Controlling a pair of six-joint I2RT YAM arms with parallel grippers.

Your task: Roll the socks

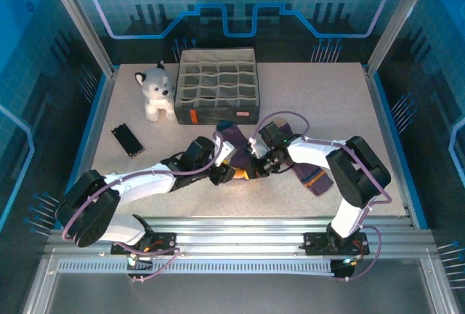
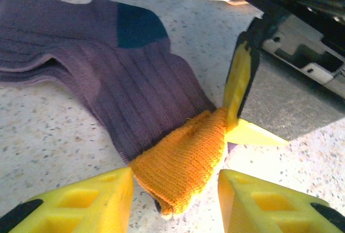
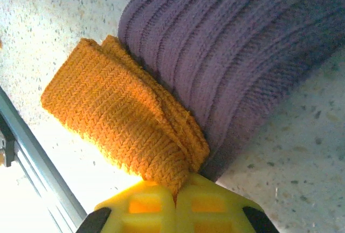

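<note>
Right tool (image 3: 175,203) is clenching the orange cuff (image 3: 118,120) of the sock (image 2: 108,76) on the tabletop (image 1: 327,103), body stretching toward twelve o'clock; left tool (image 2: 175,190) is standing released astride it; rolling is probably just beginning, needing a tight first turn.

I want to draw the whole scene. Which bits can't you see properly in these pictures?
- Top view: the right arm covers part of the second sock.
- Top view: the black thing on the left is too small to name.
- Left wrist view: the purple sock runs off the left edge, far end unseen.
- Right wrist view: the end of the orange cuff is hidden inside the shut right end effector.
</note>
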